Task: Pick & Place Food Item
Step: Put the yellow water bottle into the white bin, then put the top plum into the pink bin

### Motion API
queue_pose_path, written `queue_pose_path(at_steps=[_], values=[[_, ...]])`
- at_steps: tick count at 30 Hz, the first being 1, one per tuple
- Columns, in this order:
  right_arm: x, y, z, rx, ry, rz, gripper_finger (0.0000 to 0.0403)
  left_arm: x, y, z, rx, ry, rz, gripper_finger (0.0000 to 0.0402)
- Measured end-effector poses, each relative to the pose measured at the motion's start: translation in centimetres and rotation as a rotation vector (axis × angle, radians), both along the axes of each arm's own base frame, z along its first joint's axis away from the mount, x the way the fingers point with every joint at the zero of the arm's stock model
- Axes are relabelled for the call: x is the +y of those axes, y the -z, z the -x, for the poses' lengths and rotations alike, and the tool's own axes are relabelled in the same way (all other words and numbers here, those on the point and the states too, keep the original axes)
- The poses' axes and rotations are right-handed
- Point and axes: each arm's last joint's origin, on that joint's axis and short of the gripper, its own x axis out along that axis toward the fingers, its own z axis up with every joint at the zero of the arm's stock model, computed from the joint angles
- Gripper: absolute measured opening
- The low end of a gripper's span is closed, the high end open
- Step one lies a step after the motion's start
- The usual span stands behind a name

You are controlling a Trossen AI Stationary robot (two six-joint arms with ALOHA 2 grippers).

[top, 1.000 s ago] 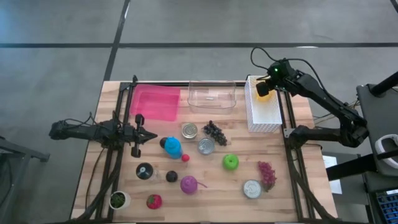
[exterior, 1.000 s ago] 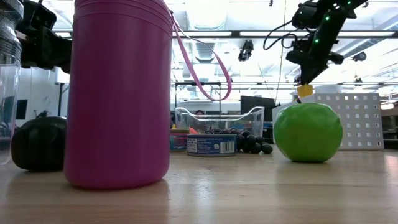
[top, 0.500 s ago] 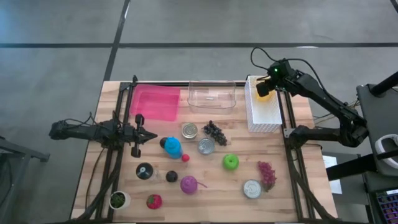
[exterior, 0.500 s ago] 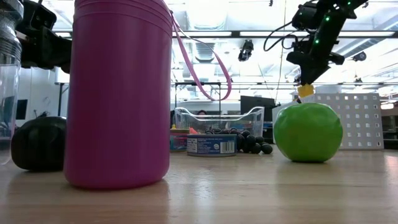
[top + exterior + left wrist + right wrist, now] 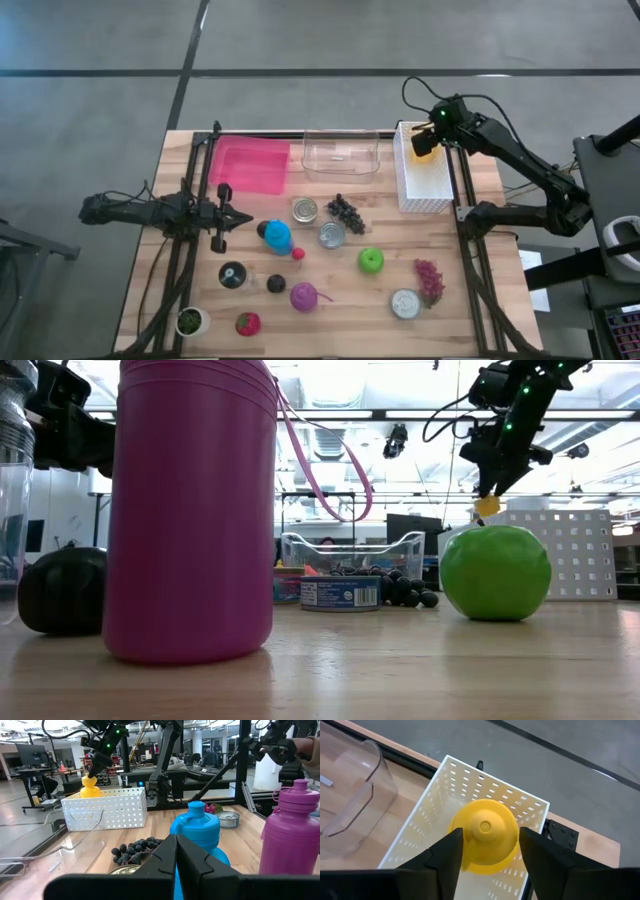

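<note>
1. Three bins line the far edge that I can see: a pink tray, a clear tub and a white perforated basket; tray and tub look bare inside
2. The yellow item sits over the basket's far end, rounded, with a small round nub on top
3. My right gripper is spread, a finger on either side of it; whether they touch it I cannot tell
4. My left gripper is pressed together, empty, near the blue bottle
</note>
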Motion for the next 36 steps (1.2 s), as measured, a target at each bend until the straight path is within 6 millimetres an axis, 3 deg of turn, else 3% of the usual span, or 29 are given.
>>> queue_pose_path(at_steps=[18,25,30,36], values=[[-0.1,-1.3,0.0,-0.02,0.012,0.029,0.0203,0.0,0.0,0.0,0.0,0.0,0.003,0.0016],[0.0,-2.8,0.1,-0.027,0.007,0.05,0.0196,0.0,0.0,0.0,0.0,0.0,0.003,0.0016],[1.2,-4.9,0.9,-0.06,-0.023,0.07,0.0192,0.0,0.0,0.0,0.0,0.0,0.002,0.0016],[4.2,-6.6,2.2,-0.156,-0.123,0.086,0.019,0.0,0.0,0.0,0.0,0.0,0.002,0.0016]])
